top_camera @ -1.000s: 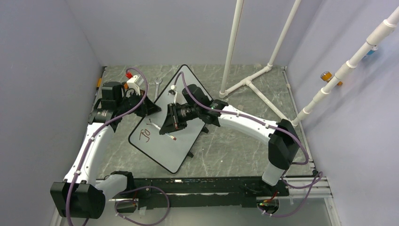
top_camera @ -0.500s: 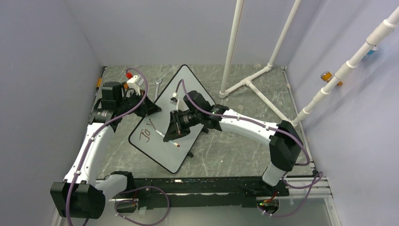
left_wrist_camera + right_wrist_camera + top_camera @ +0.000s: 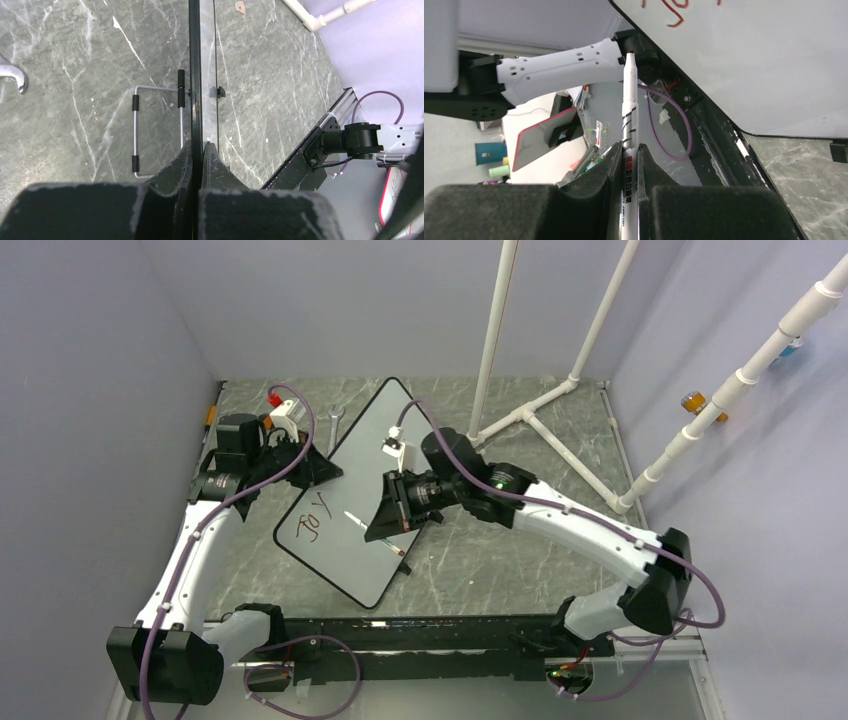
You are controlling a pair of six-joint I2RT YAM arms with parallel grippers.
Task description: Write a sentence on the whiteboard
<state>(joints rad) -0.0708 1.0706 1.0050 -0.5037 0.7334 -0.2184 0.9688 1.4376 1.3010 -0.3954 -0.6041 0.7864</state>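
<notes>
right gripper (image 3: 388, 528) is pinched tight on a white marker (image 3: 372, 530). in the right wrist view the two black fingers (image 3: 611, 165) squeeze the barrel from both sides, and the marker (image 3: 629, 105) sticks up out of the right gripper (image 3: 629, 150) with its tip pointing away from the camera. from the top view the marker lies slanted over the middle of the whiteboard (image 3: 350, 565), tip toward the upper left (can't tell if the tip is actually touching the surface).

left gripper (image 3: 322, 468) is clamped on the whiteboard's upper left edge. the left wrist view looks straight down that thin dark rim (image 3: 195, 75), with the left gripper (image 3: 197, 150) pressed against it from either side. a bent wire stand (image 3: 135, 130) with black sleeves sits just beside the rim on the left.

the whiteboard itself sits diagonally on the grey marbled table (image 3: 500, 560), between the two arms, one corner pointing to the back and one to the near edge. the sentence (image 3: 312, 523) so far is just a few reddish-brown strokes near the board's left corner, looks like "joy". in the right wrist view only the bottoms of those strokes (image 3: 669, 12) show at the top of the board (image 3: 749, 65).

white pipes (image 3: 530, 415) stand on the right of the table, the nearest one close beside the board.
</notes>
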